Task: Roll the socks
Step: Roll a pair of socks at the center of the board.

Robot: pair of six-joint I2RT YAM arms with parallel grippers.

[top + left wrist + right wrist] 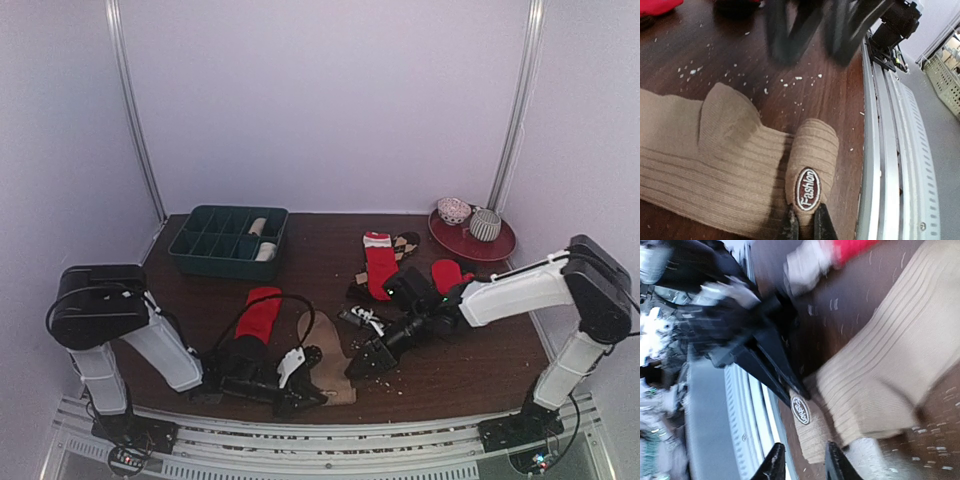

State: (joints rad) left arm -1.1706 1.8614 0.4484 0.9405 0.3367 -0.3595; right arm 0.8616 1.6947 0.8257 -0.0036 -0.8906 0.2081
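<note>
My left jaws pinching the folded cuff of the tan sock (pixel 730 165) at the bench (pixel 805 100) near edge, right jaws parted close by, fingertips cropped, right wrist view smeared

Oval dark-brown patch (pixel 807 189) with a white rim, the word "Fashion" in white script on it, sewn on the folded end of the tan sock (pixel 715 160) — the same word readable in the right wrist view, smaller and slightly blurred, no other writing legible.
</note>
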